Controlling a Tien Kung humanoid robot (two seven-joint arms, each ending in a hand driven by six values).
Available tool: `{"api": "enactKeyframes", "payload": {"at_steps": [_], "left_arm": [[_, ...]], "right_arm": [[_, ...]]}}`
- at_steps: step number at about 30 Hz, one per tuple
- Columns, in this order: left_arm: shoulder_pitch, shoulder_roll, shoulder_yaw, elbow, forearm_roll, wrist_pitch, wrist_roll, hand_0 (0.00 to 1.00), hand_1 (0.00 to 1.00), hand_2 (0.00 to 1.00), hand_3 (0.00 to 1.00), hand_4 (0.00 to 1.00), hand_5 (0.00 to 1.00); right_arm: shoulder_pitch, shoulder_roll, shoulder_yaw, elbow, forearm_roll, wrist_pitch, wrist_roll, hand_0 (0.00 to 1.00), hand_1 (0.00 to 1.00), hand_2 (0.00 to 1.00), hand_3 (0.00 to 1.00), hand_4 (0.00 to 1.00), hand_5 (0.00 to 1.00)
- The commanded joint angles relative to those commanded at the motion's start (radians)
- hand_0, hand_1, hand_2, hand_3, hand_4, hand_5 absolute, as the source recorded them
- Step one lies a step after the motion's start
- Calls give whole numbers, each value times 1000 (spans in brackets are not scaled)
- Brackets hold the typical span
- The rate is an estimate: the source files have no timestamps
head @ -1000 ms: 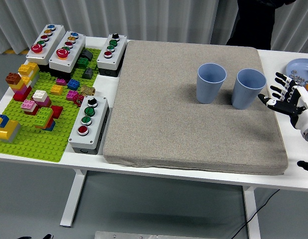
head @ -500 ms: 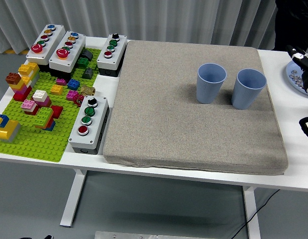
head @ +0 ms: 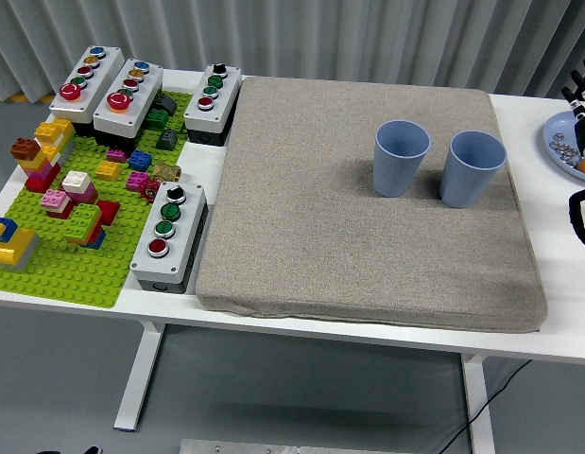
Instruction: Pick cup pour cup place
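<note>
At far right edge, robot hand, fingers unreadable.

The white table carries a grey mat, a green brick baseplate, 4 button boxes and a blue plate.

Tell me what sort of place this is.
Probably a robot test lab rather than a home. A white table carries a grey mat with two blue cups, push-button control boxes and toy bricks on a green baseplate. A grey curtain hangs behind.
</note>
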State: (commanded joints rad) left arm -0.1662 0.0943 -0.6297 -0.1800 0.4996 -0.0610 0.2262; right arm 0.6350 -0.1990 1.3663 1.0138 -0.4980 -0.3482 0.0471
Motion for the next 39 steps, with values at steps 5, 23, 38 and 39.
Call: {"api": "enactKeyframes", "payload": {"at_steps": [5, 23, 38, 39], "left_arm": [[-3, -2, -14, 0, 11, 0, 1, 780, 786, 850, 731, 507, 971], [-3, -6, -30, 0, 22, 1, 4, 779, 787, 851, 731, 507, 972], [-1, -6, -34, 0, 28, 2, 5, 779, 786, 851, 730, 507, 972], [-1, -6, -34, 0, 28, 2, 5, 779, 786, 851, 730, 507, 972]], "right_arm": [[1, 0, -6, 1, -52, -16, 11, 926, 842, 842, 811, 748, 998], [-1, 2, -7, -1, -86, -18, 13, 928, 842, 841, 813, 741, 998], [-2, 2, -1, 2, -90, -22, 14, 931, 844, 843, 813, 737, 998], [-3, 2, 0, 3, -90, -22, 13, 931, 844, 843, 813, 737, 998]]}}
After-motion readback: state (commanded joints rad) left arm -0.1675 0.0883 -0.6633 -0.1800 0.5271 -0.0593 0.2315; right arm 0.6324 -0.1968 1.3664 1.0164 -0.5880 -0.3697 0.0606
